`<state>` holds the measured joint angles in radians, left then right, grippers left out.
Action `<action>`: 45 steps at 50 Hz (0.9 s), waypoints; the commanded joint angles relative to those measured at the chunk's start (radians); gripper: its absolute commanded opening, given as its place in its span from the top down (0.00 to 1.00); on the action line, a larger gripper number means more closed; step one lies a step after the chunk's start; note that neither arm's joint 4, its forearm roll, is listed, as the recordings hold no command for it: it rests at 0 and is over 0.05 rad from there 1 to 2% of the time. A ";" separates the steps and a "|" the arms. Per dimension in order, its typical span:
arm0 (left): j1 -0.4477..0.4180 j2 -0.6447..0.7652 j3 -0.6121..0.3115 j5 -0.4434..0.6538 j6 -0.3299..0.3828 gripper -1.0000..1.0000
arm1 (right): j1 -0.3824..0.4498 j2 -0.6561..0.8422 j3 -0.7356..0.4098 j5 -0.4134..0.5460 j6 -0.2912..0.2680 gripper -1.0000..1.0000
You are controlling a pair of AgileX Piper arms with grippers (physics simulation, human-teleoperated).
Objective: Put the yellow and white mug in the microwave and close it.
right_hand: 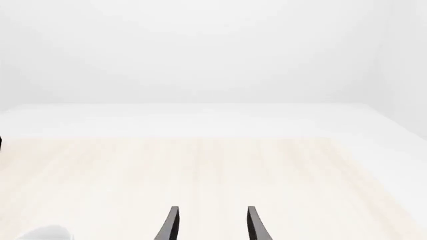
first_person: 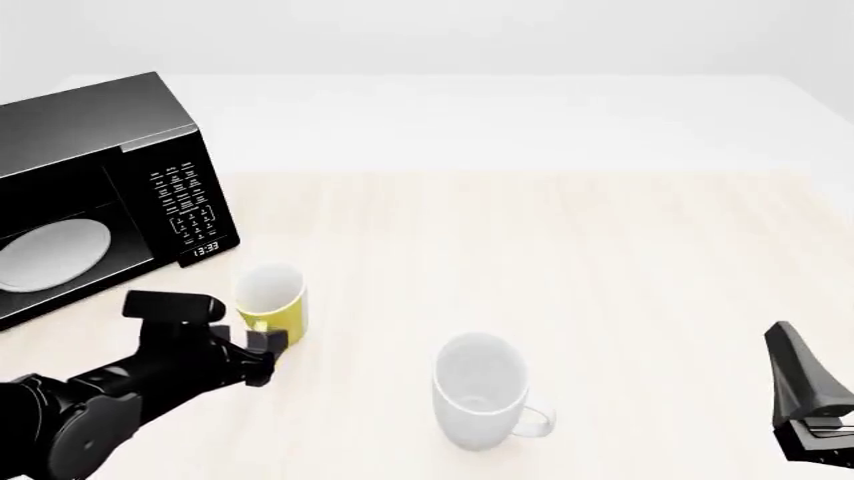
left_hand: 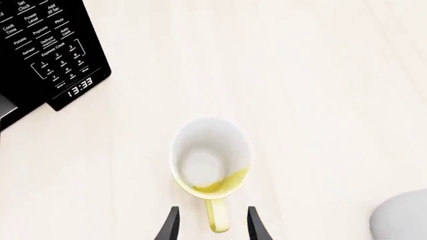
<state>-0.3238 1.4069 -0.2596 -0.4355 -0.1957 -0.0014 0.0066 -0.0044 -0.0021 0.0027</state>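
Down at lower left, left hand point(first_person: 267, 352) hovers with fingers apart astride the handle of the yellow and white mug point(first_person: 272, 301), upright before the microwave point(first_person: 100, 190), door open. Right hand point(right_hand: 212, 227), lower right, is spread, gripping nothing.

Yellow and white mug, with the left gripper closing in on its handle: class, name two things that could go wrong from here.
1. The left gripper is open with only the thin handle of the yellow and white mug between its fingers; a handle grip may let the mug swing or tip.
2. The microwave stands close to the mug, so the lifted mug could strike its keypad edge.
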 commanded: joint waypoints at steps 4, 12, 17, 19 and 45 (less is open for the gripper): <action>-0.004 0.060 -0.004 -0.014 -0.016 0.00 | 0.000 0.000 0.000 0.000 0.000 0.00; -0.017 0.093 -0.005 -0.027 -0.023 0.00 | 0.000 0.000 0.000 0.000 0.000 0.00; -0.022 0.120 -0.002 -0.044 -0.027 0.00 | 0.000 0.000 0.000 0.000 0.000 0.00; -0.026 0.128 -0.005 -0.044 -0.032 0.00 | 0.000 0.000 0.000 0.000 0.000 0.00; 0.004 0.003 0.040 -0.011 -0.036 1.00 | 0.000 0.000 0.000 0.000 0.000 0.00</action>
<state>-0.3309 1.4716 -0.2428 -0.4691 -0.2410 -0.0014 0.0066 -0.0044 -0.0021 0.0027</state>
